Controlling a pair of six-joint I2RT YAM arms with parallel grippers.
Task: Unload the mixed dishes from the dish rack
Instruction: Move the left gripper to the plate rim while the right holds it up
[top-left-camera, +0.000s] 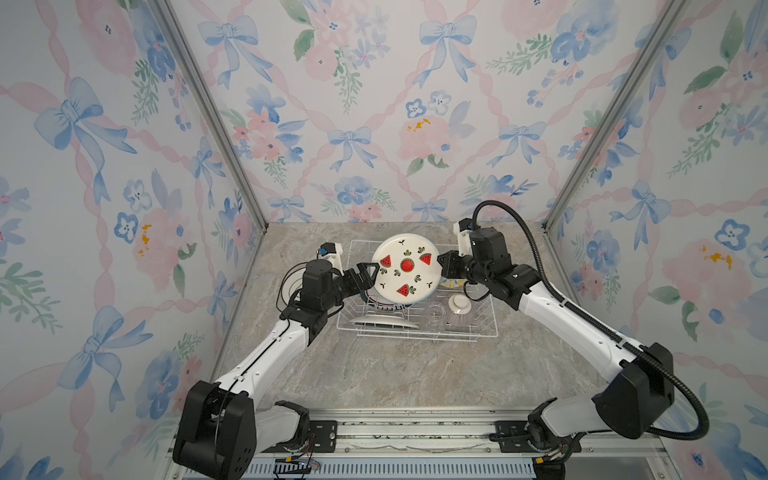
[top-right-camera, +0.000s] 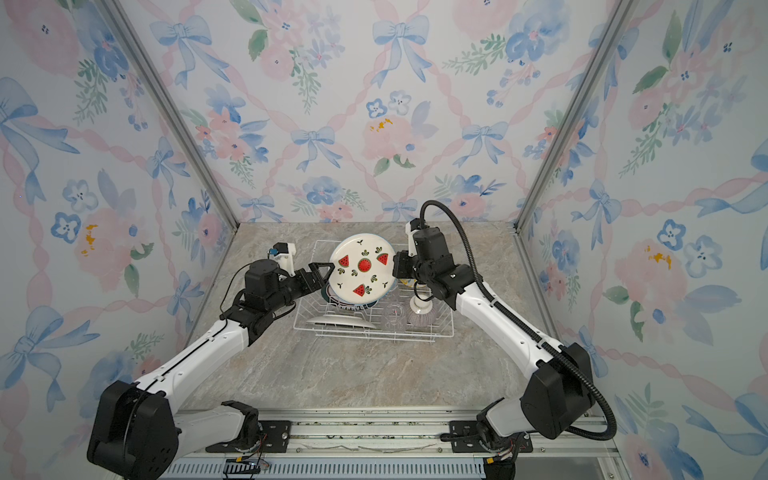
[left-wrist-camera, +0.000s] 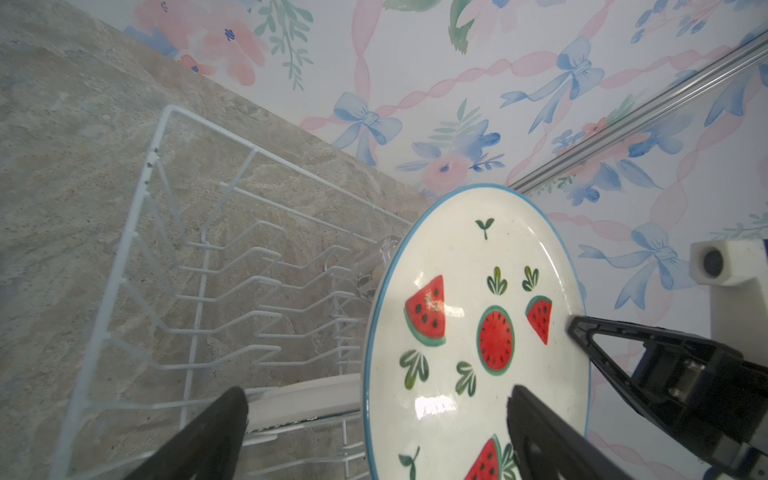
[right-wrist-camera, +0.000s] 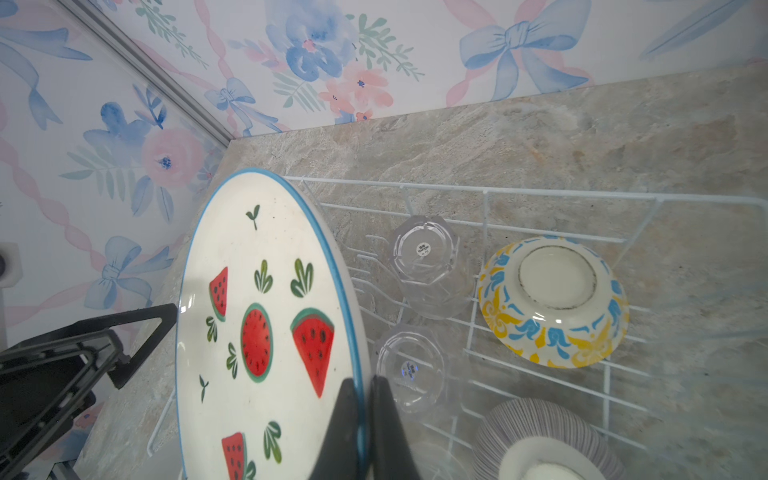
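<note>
A white watermelon-print plate (top-left-camera: 405, 268) (top-right-camera: 362, 266) is held tilted above the white wire dish rack (top-left-camera: 478, 332) (top-right-camera: 415, 336). My right gripper (top-left-camera: 441, 264) (right-wrist-camera: 363, 386) is shut on the plate's blue right rim (right-wrist-camera: 353, 332). My left gripper (top-left-camera: 370, 274) (left-wrist-camera: 374, 395) stands open. Its jaws straddle the plate's left rim (left-wrist-camera: 368, 374) without pinching it. In the rack are a yellow-blue bowl (right-wrist-camera: 552, 299), three upside-down glass cups (right-wrist-camera: 424, 257) (right-wrist-camera: 409, 370), a purplish striped bowl (top-left-camera: 459, 316) (right-wrist-camera: 540, 436), a white plate (top-left-camera: 382, 322) and a teal-rimmed plate (top-left-camera: 386, 305) partly hidden under the lifted one.
The rack sits at the back of a marble counter (top-left-camera: 395, 374) that stretches toward the front rail (top-left-camera: 415, 432). Floral walls (top-left-camera: 374, 124) close in at the back and on both sides. Rows of upright prongs (left-wrist-camera: 232, 291) fill the rack's left half.
</note>
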